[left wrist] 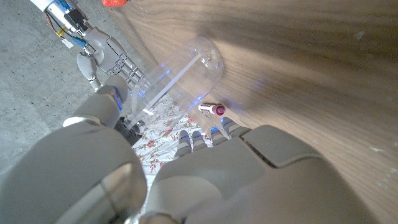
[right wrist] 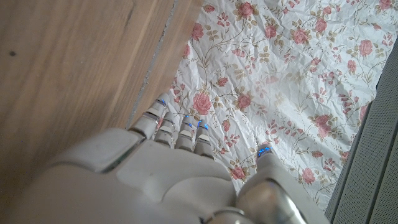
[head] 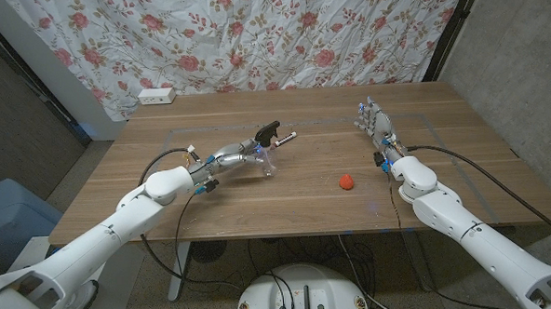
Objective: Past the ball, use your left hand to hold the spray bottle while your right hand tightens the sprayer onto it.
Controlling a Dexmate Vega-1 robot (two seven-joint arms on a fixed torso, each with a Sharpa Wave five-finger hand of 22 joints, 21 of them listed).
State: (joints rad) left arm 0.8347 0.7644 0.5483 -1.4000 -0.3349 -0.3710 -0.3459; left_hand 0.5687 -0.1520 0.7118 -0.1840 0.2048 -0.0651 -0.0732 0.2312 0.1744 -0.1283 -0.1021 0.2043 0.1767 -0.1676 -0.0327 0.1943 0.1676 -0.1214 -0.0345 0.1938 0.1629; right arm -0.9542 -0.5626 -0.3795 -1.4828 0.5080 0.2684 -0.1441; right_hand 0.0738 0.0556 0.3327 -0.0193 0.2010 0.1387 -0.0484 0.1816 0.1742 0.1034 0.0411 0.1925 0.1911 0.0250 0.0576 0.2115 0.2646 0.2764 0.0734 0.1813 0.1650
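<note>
A clear spray bottle (head: 263, 158) with a black sprayer (head: 270, 131) on its top leans at the table's middle left. My left hand (head: 231, 157) is open around the bottle's body. In the left wrist view the bottle (left wrist: 180, 71) lies between that hand's (left wrist: 211, 174) thumb and fingers, with a pink-ended marker just past the fingertips. The small red ball (head: 347, 181) lies on the table between my two hands, nearer me than the bottle. My right hand (head: 375, 122) stands upright at the far right with fingers apart and holds nothing, well away from the sprayer.
A white power strip (head: 156, 95) lies at the wooden table's (head: 315, 213) far left edge, and a floral curtain (head: 280, 33) hangs behind. My right hand (left wrist: 106, 59) and the ball (left wrist: 115, 2) also appear in the left wrist view.
</note>
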